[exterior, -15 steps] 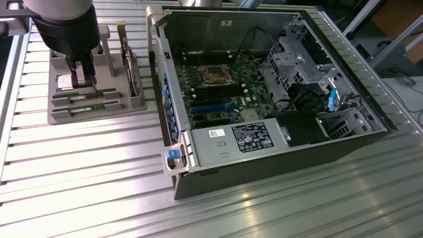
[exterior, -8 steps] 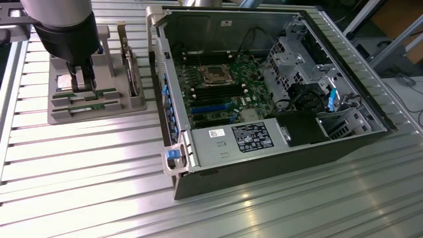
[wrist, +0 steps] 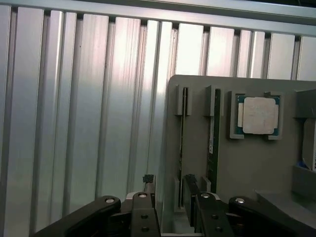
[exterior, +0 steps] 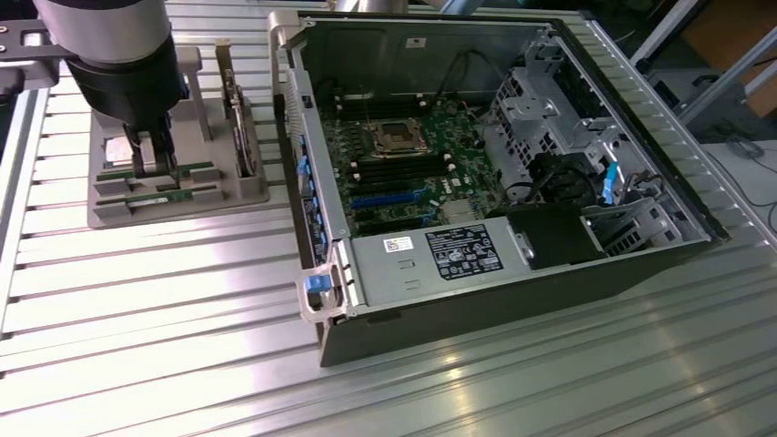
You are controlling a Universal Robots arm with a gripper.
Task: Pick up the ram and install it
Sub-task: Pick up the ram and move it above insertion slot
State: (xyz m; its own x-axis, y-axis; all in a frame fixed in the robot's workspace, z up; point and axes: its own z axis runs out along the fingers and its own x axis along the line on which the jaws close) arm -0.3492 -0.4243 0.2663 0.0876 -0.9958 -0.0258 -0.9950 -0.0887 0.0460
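The ram is a thin green stick standing on edge in the outer slot of a grey holder tray. In the exterior view the ram lies along the tray's near side. My gripper hangs open just above the middle of it, one black finger on each side, not touching. From the exterior view, the gripper reaches down from the arm over the tray. An identical stick stands in the neighbouring slot.
A CPU chip rests in the tray beside the sticks. A wider card with a metal bracket stands at the tray's right side. The open computer case lies to the exterior view's right, its motherboard memory slots exposed. Ribbed aluminium table all around.
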